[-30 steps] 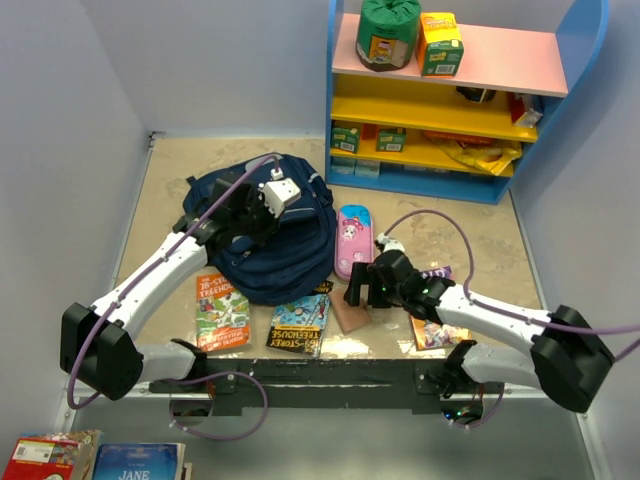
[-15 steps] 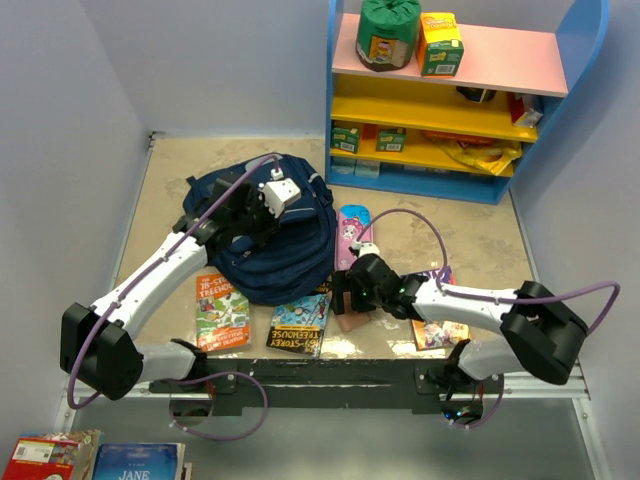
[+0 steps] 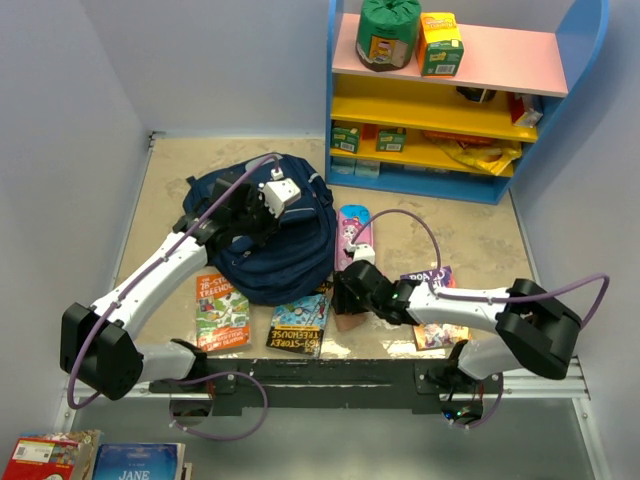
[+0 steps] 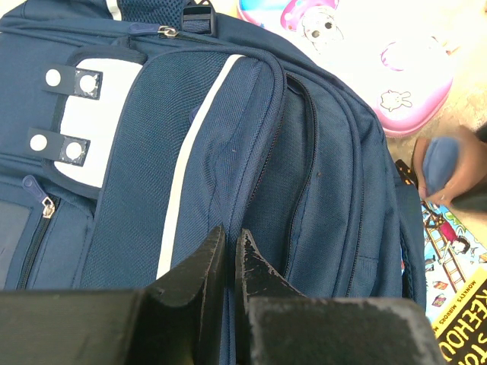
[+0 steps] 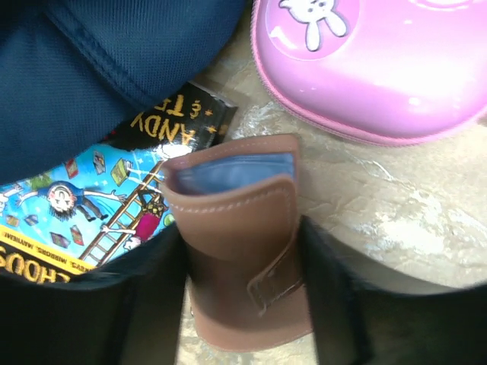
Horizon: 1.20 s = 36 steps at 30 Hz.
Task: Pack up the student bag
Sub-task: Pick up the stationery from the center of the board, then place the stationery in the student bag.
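Looking down from the top camera: the student bag (image 3: 275,255) lies flat on the left half of the counter (image 3: 470,235), and my left fingers (image 3: 250,222) rest on its upper part. A pink pencil case (image 3: 353,235) lies just beside the bag's right edge. My right fingers (image 3: 347,300) are low at the counter's near side, over a brown wallet (image 3: 350,320). The wallet sits between the pencil case and a Treehouse book (image 3: 300,325) that is partly tucked under the bag.

Left wrist camera: my left fingers (image 4: 230,266) are nearly together, pinching a fold of the student bag (image 4: 152,167) beside its white stripe. The pencil case (image 4: 396,68) shows at upper right.

Right wrist camera: my right fingers (image 5: 243,251) stand on either side of the wallet (image 5: 236,220), closing in on both long edges. The wallet lies on the counter, its upper left corner over the book's (image 5: 84,205) edge. The pencil case (image 5: 380,61) is just beyond, and the bag (image 5: 91,61) is at upper left.
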Tool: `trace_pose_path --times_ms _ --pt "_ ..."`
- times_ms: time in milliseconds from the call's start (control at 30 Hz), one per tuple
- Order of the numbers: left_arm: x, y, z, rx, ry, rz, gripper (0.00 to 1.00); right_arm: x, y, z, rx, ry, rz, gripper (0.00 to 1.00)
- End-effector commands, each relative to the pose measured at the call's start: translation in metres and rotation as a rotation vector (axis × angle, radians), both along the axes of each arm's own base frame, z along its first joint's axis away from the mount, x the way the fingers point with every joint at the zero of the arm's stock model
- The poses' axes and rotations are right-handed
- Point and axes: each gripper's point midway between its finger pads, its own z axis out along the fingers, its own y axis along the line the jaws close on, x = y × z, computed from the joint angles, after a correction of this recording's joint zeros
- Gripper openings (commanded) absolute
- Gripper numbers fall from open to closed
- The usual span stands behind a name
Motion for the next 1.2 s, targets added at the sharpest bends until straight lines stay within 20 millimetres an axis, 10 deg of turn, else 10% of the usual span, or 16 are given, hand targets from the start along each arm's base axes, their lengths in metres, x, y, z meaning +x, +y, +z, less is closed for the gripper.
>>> trace_pose_path --times_ms 0,500,967,1167 --pt "0.002 -0.014 0.025 -0.074 -0.063 -0.045 0.0 -0.009 -0.01 0.002 -0.001 0.017 -0.03 0.48" --pt "0.002 -0.017 0.026 -0.087 -0.055 -0.049 0.0 0.028 0.041 0.149 0.292 -0.22 0.023 0.52" --pt "-0.006 -0.02 0.029 -0.106 -0.041 -0.077 0.0 0.132 0.089 0.153 0.365 -0.262 -0.068 0.54" --pt "-0.008 -0.021 0.025 -0.105 -0.03 -0.087 0.0 0.143 0.119 0.151 0.487 -0.209 -0.062 0.55"
